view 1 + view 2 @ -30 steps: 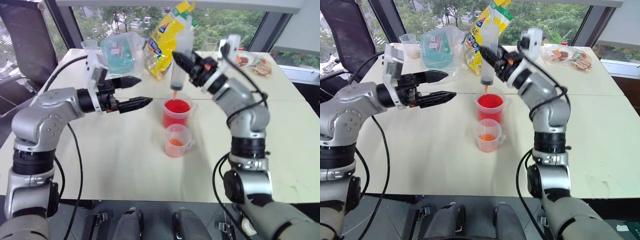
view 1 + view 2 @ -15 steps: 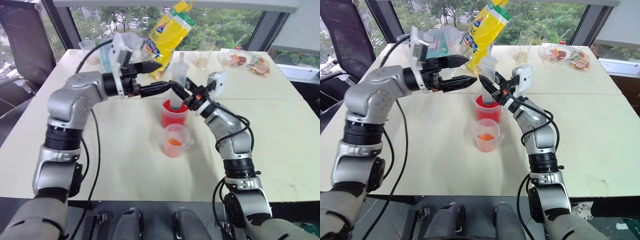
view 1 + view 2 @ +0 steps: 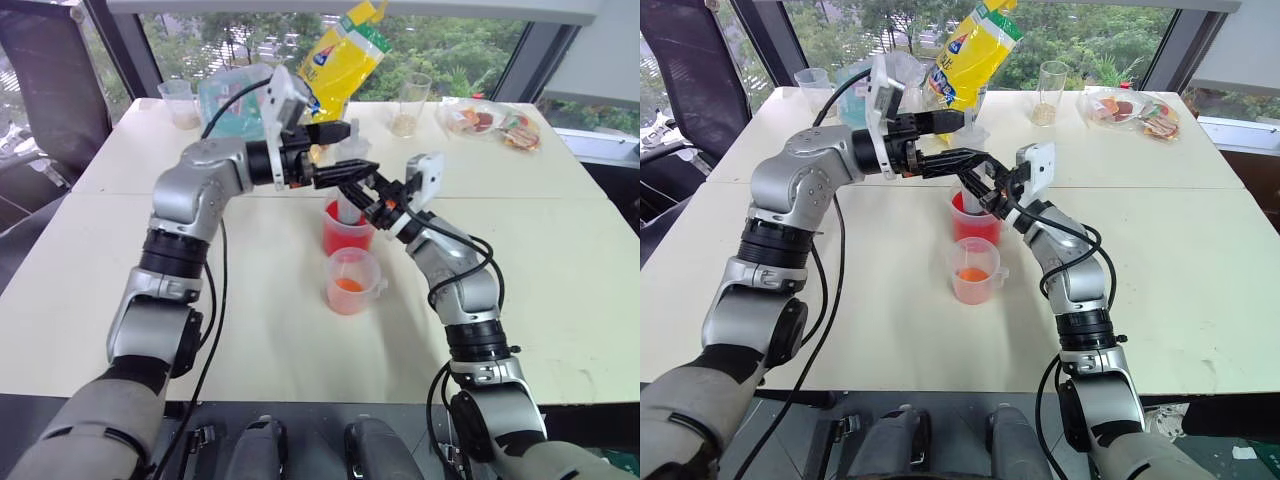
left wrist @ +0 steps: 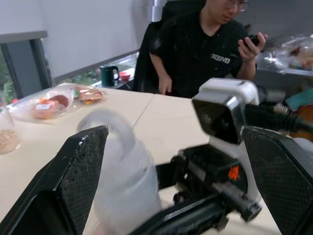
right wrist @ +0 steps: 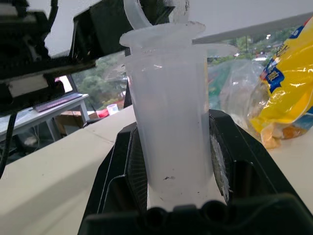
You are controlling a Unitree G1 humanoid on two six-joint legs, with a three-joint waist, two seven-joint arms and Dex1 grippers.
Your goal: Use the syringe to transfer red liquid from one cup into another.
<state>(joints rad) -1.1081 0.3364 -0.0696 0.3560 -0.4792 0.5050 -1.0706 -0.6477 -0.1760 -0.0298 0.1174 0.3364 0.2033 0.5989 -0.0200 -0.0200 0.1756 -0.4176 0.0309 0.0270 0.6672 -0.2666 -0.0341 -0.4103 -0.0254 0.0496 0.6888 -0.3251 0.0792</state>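
The syringe point(image 3: 349, 207) stands upright with its lower end inside the larger cup point(image 3: 345, 232), which holds the red liquid point(image 3: 338, 240). My right gripper point(image 3: 352, 192) is shut on the syringe barrel point(image 5: 171, 107), just above that cup's rim. My left gripper point(image 3: 343, 150) reaches in from the left, open, with one finger on each side of the pale plunger top point(image 4: 122, 166) and not pressing on it. In front of the larger cup stands the smaller pinkish cup point(image 3: 350, 282), with orange-red liquid at its bottom.
At the table's far side lie a yellow snack bag point(image 3: 335, 60), a teal packet point(image 3: 230, 100), wrapped food point(image 3: 495, 122), a glass with beige contents point(image 3: 408, 102) and a small cup point(image 3: 180, 98). A person point(image 4: 205, 44) sits beyond the table.
My left gripper has swung right, still open, until its fingers flank the plunger top. My right gripper has sunk, lowering the syringe tip into the larger cup.
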